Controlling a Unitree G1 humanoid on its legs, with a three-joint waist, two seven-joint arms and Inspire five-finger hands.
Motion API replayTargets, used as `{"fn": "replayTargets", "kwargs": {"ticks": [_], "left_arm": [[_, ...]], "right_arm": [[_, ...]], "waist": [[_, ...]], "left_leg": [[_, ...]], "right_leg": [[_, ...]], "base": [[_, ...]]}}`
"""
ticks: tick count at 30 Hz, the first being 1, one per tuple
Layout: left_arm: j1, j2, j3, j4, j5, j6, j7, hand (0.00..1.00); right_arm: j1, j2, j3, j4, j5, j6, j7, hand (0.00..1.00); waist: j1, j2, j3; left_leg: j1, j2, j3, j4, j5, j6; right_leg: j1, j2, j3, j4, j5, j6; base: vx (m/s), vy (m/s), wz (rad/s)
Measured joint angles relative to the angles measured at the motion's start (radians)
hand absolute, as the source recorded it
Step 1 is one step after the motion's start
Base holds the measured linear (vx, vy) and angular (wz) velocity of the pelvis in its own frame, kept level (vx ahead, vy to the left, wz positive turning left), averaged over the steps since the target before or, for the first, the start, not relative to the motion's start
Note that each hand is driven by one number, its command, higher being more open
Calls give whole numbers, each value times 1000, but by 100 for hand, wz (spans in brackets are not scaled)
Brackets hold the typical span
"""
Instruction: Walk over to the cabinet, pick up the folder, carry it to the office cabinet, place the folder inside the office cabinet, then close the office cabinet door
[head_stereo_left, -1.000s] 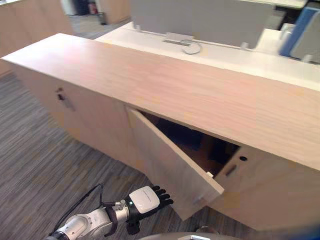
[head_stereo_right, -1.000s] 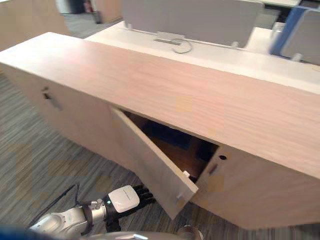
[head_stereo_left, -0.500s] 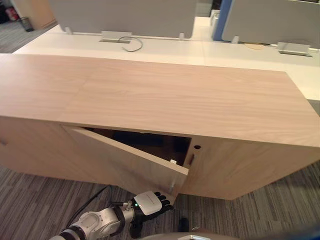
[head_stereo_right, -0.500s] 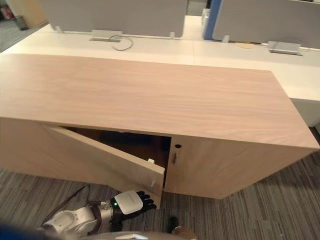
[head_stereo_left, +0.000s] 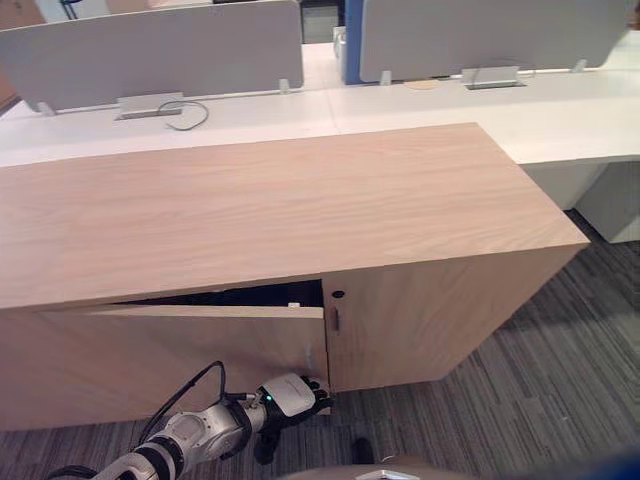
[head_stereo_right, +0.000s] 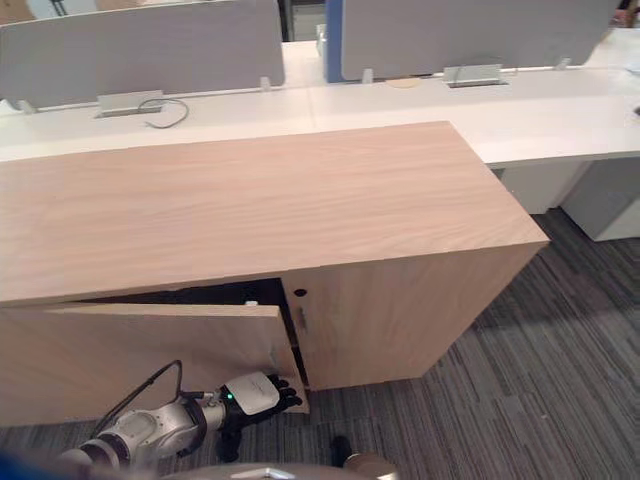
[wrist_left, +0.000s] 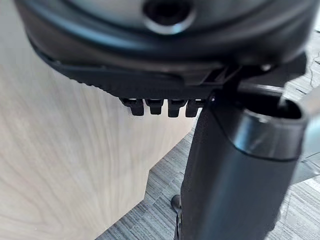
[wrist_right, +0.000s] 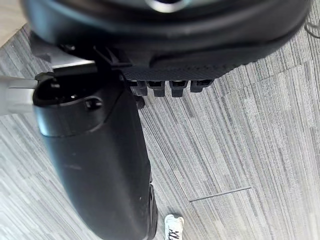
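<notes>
1. On the grey carpet (head_stereo_left: 520, 380): office cabinet (head_stereo_left: 280, 200), wide and low, no label or writing legible.
2. Door (head_stereo_left: 180, 350) ajar by a slim dark gap; folder judged inside, hidden behind it.
3. Left hand (head_stereo_left: 292, 395), fingers straight against the door's free lower corner, placed to push it home.
4. Right hand (wrist_right: 95, 150), relaxed and empty, hangs over carpet.

- The light wooden cabinet door (head_stereo_left: 180, 350) stands almost shut in front of my left hand (head_stereo_left: 292, 395), which is low at its free corner with fingers straight.
- Between the door and the top of the long pale wood cabinet (head_stereo_left: 260, 200) there is only a thin dark slit (head_stereo_left: 240, 296), too tight for my hand.
- The grey striped carpet (head_stereo_left: 520, 400) to my right lies open.
</notes>
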Motion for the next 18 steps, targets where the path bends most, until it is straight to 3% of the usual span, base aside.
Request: {"fn": "replayTargets", "kwargs": {"ticks": [2,3,4,6,8,9,10,13,14,18], "left_arm": [[0,-18,23,19,0,21,0,100],[0,-25,30,25,0,33,-1,100],[0,-33,40,32,0,38,-1,100],[4,-45,70,45,0,48,-2,100],[21,-46,106,45,0,66,-2,100],[27,-46,116,45,0,67,-2,100],[47,-55,151,45,0,76,-1,100],[59,-56,166,45,0,73,-1,100],[64,-59,182,44,0,70,-2,100],[108,-69,264,44,-5,70,-4,100]], "right_arm": [[-1,-5,-2,9,9,4,-1,100],[-5,-9,-5,9,9,11,-3,100],[-13,-12,-15,9,9,17,-5,100],[-33,-17,-48,7,8,28,-9,100],[-45,-15,-107,3,8,29,-25,100],[-45,-15,-116,0,8,29,-26,100],[-46,-13,-154,-3,9,33,-33,100],[-45,-11,-186,-8,12,37,-46,100],[-46,-8,-207,-17,12,46,-56,100],[-44,8,-224,-71,9,61,-95,100]], "waist": [[0,15,12],[0,20,19],[2,17,22],[13,12,33],[40,2,44],[41,1,45],[44,5,47],[47,14,49],[62,18,51],[76,-20,43]], "left_leg": [[-11,79,-19,143,-3,24],[-37,116,-65,229,9,67],[-66,120,-127,271,10,112],[-119,52,-303,282,-46,108],[-180,-103,-582,216,-101,74],[-189,-144,-657,185,-109,62],[-202,-246,-824,78,-115,52],[-192,-289,-902,-43,-99,63],[-163,-292,-887,-101,-32,80],[-122,-314,-816,-223,24,86]], "right_leg": [[27,32,27,1,-5,-22],[43,46,49,2,-8,-37],[46,48,69,3,-8,-41],[44,46,118,19,-13,-53],[45,43,180,34,-13,-53],[43,43,188,34,-13,-51],[44,44,216,36,-13,-41],[43,52,245,37,-10,-27],[43,55,270,41,-11,-18],[23,28,316,32,1,14]], "base": [[110,-93,-50],[111,-87,-47],[112,-84,-65],[54,-24,-73],[15,42,-85],[17,102,-73],[24,103,-51],[59,130,-44],[83,174,-58],[52,115,-44]]}}
